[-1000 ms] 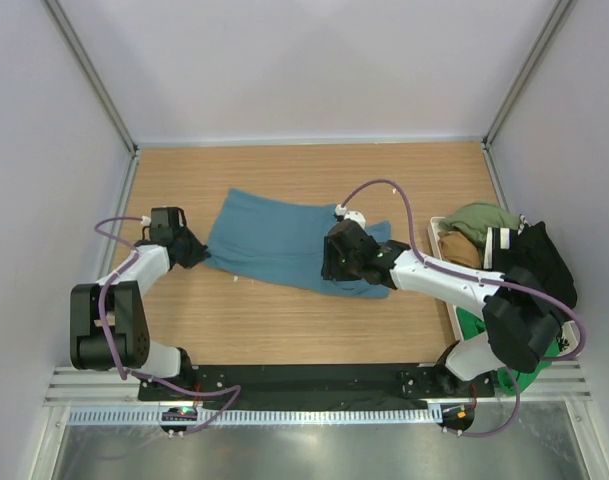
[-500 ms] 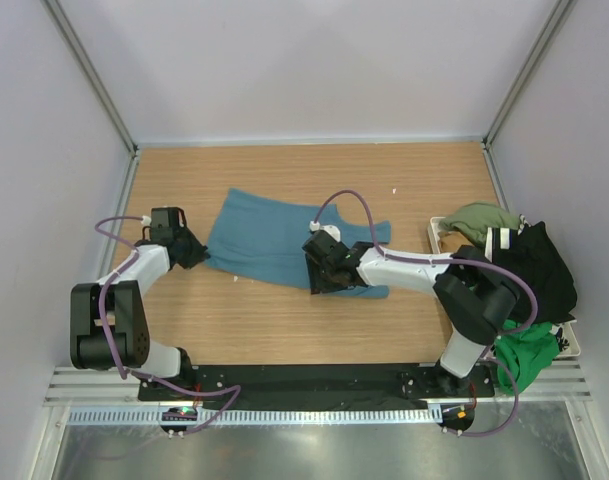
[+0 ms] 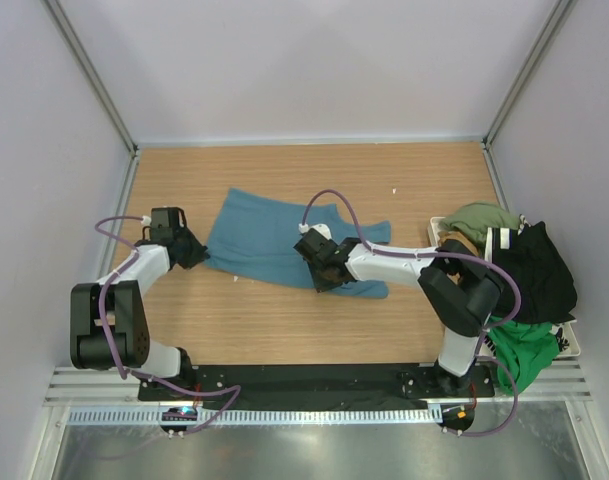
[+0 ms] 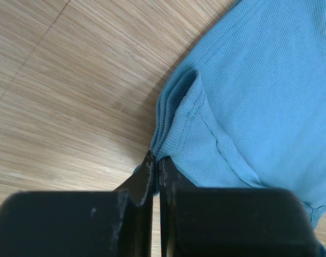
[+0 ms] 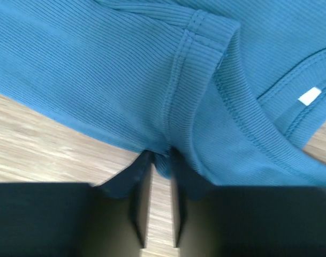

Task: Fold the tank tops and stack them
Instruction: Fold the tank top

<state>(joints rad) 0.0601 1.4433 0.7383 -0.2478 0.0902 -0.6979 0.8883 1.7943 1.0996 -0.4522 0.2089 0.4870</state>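
A teal blue tank top (image 3: 274, 240) lies spread across the middle of the wooden table. My left gripper (image 3: 196, 252) is shut on its left corner, the bunched hem pinched between the tips (image 4: 156, 158). My right gripper (image 3: 319, 272) is closing on the near edge of the same top, a fold of ribbed cloth between the tips (image 5: 161, 159). A white label (image 5: 310, 96) shows by the neckline in the right wrist view. Other tank tops, olive (image 3: 481, 218), tan (image 3: 462, 250), black (image 3: 532, 268) and green (image 3: 524, 348), are heaped at the right.
A white tray (image 3: 436, 230) at the table's right edge holds the heap of tops. White walls and metal posts (image 3: 94, 85) close in the table on three sides. Purple cables (image 3: 334, 198) arch over both arms.
My right gripper has come down to the near right part of the teal top and is closing on it. My left gripper has stayed where it was.
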